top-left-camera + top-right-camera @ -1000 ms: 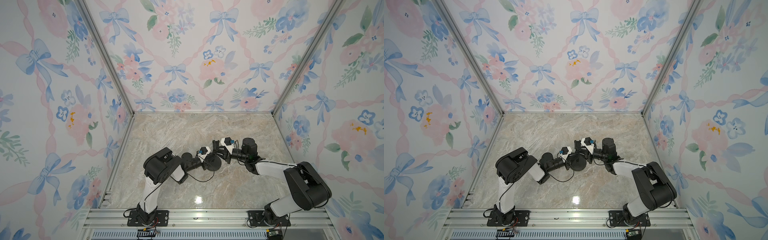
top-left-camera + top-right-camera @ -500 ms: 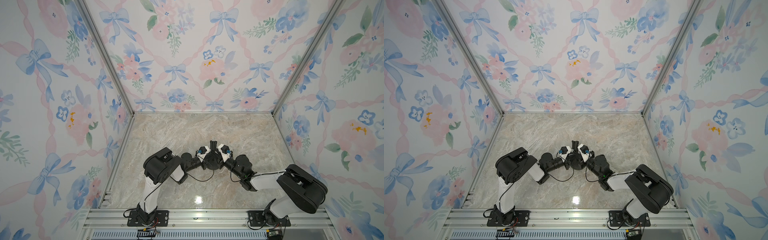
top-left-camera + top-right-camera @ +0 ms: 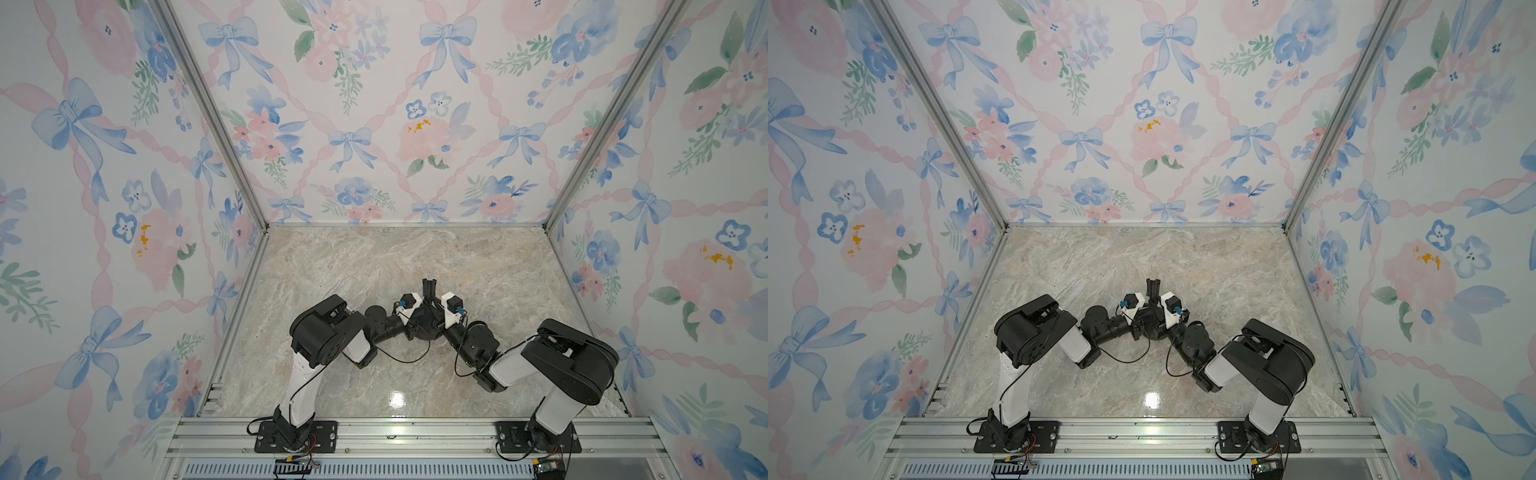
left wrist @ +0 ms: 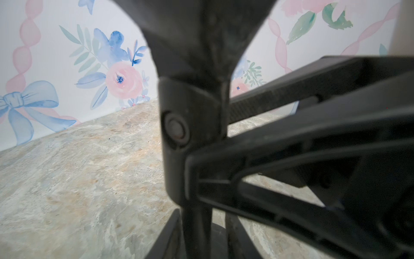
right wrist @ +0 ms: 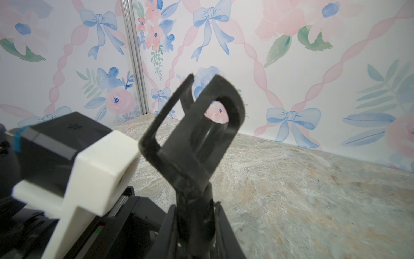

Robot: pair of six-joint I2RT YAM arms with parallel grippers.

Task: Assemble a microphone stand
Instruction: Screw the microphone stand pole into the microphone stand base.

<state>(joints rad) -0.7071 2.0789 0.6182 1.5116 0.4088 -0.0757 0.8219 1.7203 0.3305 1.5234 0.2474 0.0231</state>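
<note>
The right gripper (image 5: 195, 226) pinches the rod (image 4: 195, 125) of the microphone stand (image 3: 1153, 291) below its C-shaped clip (image 5: 197, 125), likely to keep it upright over the disc base (image 3: 420, 335), midway across the marble table (image 3: 374, 257). The left gripper (image 4: 198, 237) has its jaws slightly spread either side of the rod, apparently gripping nothing.

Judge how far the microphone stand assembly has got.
Looks done: the rod with its C-shaped clip stands on the disc base. In hand: the right gripper is shut on the rod; the left gripper stands open around it. Left: whether the rod is fully seated is hidden; then release.
</note>
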